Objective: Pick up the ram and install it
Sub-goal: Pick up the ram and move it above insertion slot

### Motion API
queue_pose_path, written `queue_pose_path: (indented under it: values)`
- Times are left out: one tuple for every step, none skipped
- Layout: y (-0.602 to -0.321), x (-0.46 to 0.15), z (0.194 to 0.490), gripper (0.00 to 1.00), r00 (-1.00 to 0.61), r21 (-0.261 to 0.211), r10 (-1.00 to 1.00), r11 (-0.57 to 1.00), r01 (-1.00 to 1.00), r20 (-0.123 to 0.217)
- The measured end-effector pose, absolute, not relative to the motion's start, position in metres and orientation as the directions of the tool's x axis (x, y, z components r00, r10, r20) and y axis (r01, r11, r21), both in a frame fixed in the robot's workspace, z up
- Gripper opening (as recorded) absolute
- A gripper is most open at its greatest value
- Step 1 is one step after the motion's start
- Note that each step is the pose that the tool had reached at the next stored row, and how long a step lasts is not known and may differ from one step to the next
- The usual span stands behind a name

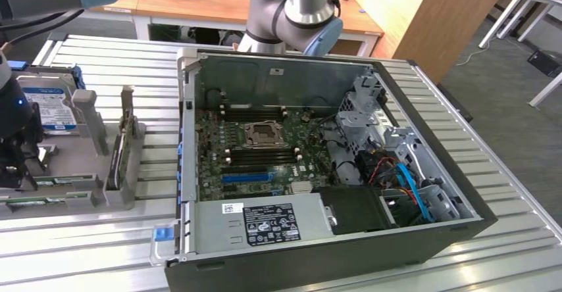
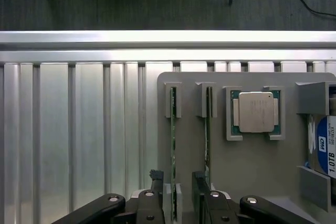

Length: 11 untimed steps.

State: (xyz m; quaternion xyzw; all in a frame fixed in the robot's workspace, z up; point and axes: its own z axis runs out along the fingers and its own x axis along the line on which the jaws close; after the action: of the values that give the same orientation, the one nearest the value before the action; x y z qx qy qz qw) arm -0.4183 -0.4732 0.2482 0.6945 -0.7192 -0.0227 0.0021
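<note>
Ram (image 2: 172,129): stands on its long edge in a slotted grey fixture (image 2: 262,166), each end caught in a small bracket. Judged: this leaves both flat faces free for a pinch from above. Not yet lifted.

Second stick (image 2: 207,129): parallel, just beside, in the next pair of brackets.

Gripper (image 2: 177,184): released, one finger on either side of the ram. The gap is wider than the board and neither pad is seen touching. One finger stands between the two sticks, so the bracket spacing looks meant to admit it.

Same fixture: processor (image 2: 255,111) in its own cradle, hard drive (image 2: 324,150) at the edge. The fixture rests on a ribbed metal table (image 2: 79,129).

Exterior view: computer case (image 1: 307,272) lies open on its side, just beside the fixture, with the motherboard (image 1: 255,154) facing up. Judged: this gives straight-down access to the memory slots
</note>
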Motion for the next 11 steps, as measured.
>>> queue_pose_path:
  values:
    - [-0.4742,-0.4185,0.2482,0.35,-0.035,0.035,-0.999,0.034,-0.999,-0.028]
    - [-0.4749,-0.4187,0.2482,0.35,-0.035,0.035,-0.999,0.034,-0.999,-0.028]
    - [-0.4754,-0.4188,0.2482,0.35,-0.036,0.036,-0.999,0.035,-0.999,-0.028]
    - [-0.4754,-0.4189,0.2482,0.35,-0.036,0.036,-0.999,0.035,-0.999,-0.028]
    - [-0.4754,-0.4188,0.2482,0.35,-0.036,0.035,-0.999,0.035,-0.999,-0.028]
    - [-0.4754,-0.4188,0.2482,0.35,-0.036,0.035,-0.999,0.035,-0.999,-0.028]
    - [-0.4754,-0.4188,0.2482,0.35,-0.036,0.035,-0.999,0.035,-0.999,-0.028]
    - [-0.4755,-0.4188,0.2481,0.35,-0.035,0.035,-0.999,0.034,-0.999,-0.028]
    - [-0.4755,-0.4188,0.2475,0.35,-0.035,0.035,-0.999,0.034,-0.999,-0.029]
    - [-0.4755,-0.4188,0.2468,0.35,-0.036,0.035,-0.999,0.034,-0.999,-0.029]
    - [-0.4755,-0.4188,0.2460,0.35,-0.035,0.035,-0.999,0.034,-0.999,-0.029]
